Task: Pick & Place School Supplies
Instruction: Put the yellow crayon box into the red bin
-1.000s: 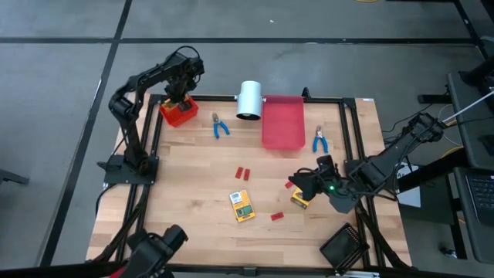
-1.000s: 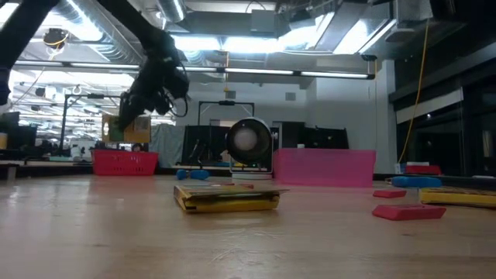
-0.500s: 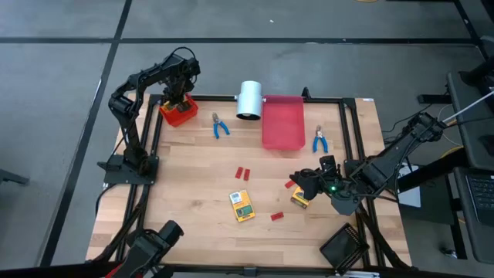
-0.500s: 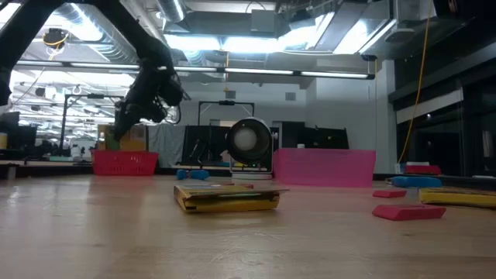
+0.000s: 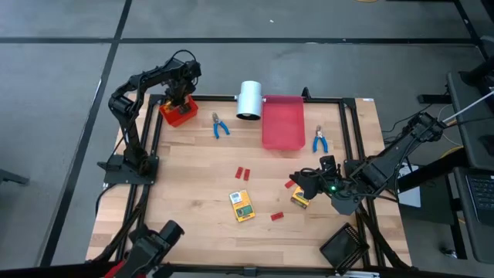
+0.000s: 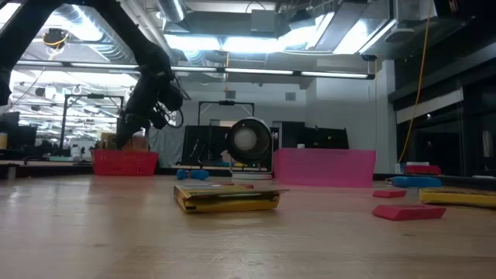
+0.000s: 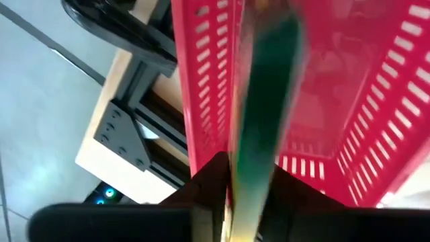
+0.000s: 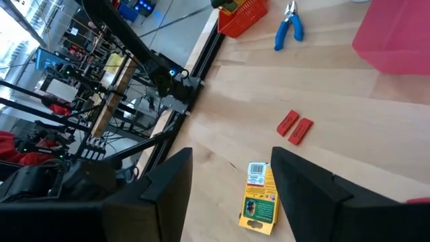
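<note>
My left gripper (image 5: 180,99) hangs over the small red basket (image 5: 176,117) at the table's far left corner, shut on a yellow-orange box with green print (image 7: 263,101). The box reaches down into the basket (image 7: 376,101). My right gripper (image 5: 306,184) hovers open at the right, above a second yellow box (image 5: 299,200). A third box (image 5: 241,206) lies flat mid-table and shows between the right fingers in the right wrist view (image 8: 259,198). Red blocks (image 5: 243,172) (image 5: 276,216) and blue pliers (image 5: 220,126) (image 5: 319,140) lie on the wood. My left gripper pinches the box's upper end (image 7: 250,176) between its two fingers. They come from above, pointing steeply down. The box hangs on edge below them, its lower part inside the red basket and blurred; whether it rests on the basket's floor does not show.
A white cylinder (image 5: 249,99) lies at the far edge beside a pink tray (image 5: 282,122). A black tray (image 5: 344,247) sits at the near right corner. Bare wood lies left of the middle box.
My left gripper has sunk toward the red basket with the yellow box, which now reaches down between the basket's walls. My right gripper has kept still.
</note>
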Motion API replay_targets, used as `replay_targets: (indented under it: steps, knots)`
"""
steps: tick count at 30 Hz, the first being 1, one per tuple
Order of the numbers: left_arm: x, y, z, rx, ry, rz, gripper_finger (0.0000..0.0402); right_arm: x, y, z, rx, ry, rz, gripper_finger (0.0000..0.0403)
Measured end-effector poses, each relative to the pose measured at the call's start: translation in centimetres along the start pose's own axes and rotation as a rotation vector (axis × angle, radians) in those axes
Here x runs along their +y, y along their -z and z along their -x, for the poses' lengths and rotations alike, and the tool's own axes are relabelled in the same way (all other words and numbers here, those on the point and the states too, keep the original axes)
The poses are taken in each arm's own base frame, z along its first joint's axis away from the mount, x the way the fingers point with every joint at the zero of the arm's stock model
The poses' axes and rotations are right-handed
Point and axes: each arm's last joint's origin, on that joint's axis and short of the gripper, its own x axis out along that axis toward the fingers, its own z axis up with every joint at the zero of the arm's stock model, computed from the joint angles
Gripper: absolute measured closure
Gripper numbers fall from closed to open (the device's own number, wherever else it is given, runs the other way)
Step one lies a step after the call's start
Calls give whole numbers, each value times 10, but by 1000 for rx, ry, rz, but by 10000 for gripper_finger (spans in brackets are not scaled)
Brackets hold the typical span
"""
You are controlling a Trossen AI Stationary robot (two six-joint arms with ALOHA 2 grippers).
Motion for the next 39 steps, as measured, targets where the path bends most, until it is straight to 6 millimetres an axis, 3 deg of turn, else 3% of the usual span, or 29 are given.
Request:
replay_targets:
  steps: [13,17,21,25,28,30,35,39]
  knots:
    - [8,1,6,-38,-106,41,317,3,0,0,-15,-20,-27,195]
    - [14,8,32,-221,-100,116,316,3,0,0,-16,-21,-19,195]
    - [16,30,69,-438,-50,191,316,4,-1,0,-22,-30,20,195]
    - [5,63,103,-628,284,233,316,7,-1,0,-23,-50,85,195]
    - [-20,89,121,-727,696,176,316,9,0,0,7,-65,121,195]
    - [-46,109,128,-737,879,104,316,10,1,0,46,-76,134,195]
    - [-124,154,116,-620,982,44,325,14,4,-2,186,-125,193,195]
    - [-187,180,104,-753,1144,112,333,14,6,-13,320,-142,271,195]
